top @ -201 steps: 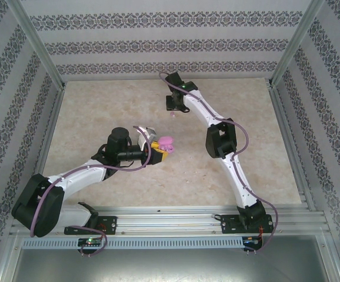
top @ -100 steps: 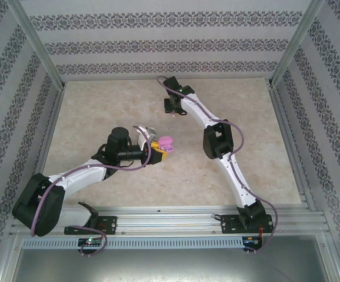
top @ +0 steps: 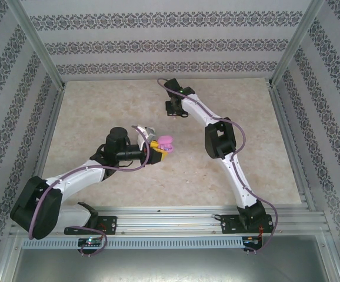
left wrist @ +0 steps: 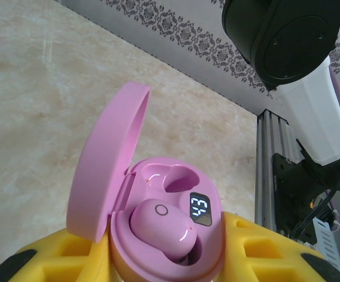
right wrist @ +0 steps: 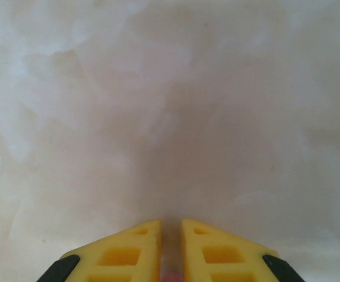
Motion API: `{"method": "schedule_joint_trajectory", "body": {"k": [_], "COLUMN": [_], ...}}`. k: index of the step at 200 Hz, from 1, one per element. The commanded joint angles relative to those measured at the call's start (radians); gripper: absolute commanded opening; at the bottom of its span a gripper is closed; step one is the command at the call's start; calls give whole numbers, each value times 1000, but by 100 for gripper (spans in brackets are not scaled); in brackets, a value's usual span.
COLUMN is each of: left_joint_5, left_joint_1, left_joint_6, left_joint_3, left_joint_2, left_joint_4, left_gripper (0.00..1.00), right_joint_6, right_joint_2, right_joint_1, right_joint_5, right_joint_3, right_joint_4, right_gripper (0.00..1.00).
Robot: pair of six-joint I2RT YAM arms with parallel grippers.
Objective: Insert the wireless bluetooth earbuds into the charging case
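The pink charging case (left wrist: 106, 170) has its lid open, and my left gripper (left wrist: 164, 261) is shut on its body with yellow fingers (left wrist: 264, 247) either side. One pale purple earbud (left wrist: 161, 229) sits in the near slot, while the far slot (left wrist: 170, 179) is bare beside a lit display. From above, the case (top: 166, 142) is held above mid-table by the left gripper (top: 156, 148). My right gripper (top: 173, 111) is down at the table further back. Its fingertips (right wrist: 149, 232) stand almost together (right wrist: 170, 226), with a sliver of a pinkish earbud (right wrist: 170, 277) between them.
The marble-patterned tabletop (top: 111, 111) is ringed by patterned walls and aluminium rails (top: 170, 214). The right arm's elbow (top: 220, 141) stands right of the case, and shows large in the left wrist view (left wrist: 276, 35).
The right gripper moved down over the small earbud that lay on the table, and its jaws closed on it. The left arm and the case stayed still.
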Motion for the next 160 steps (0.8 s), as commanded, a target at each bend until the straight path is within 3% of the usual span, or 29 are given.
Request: {"method": "schedule_joint_trajectory", "body": {"k": [1, 98, 128, 160], "left_joint_5": [13, -4, -17, -36], "left_joint_1": [13, 11, 9, 9], "left_joint_6": [-10, -36, -41, -38], "left_joint_3": [2, -41, -59, -71], "left_joint_2": [-39, -132, -171, -207], "left_joint_4": [3, -31, -52, -81], "left_gripper": [6, 6, 6, 6], "right_joint_6": [7, 61, 84, 58], "right_joint_2": [-69, -485, -588, -630], "right_joint_1": [13, 101, 115, 111], "right_joint_5": [-45, -111, -122, -116], "right_joint_3": [-82, -830, -940, -926], "right_joint_4": [-115, 103, 125, 120], "right_gripper": [15, 14, 15, 17]}}
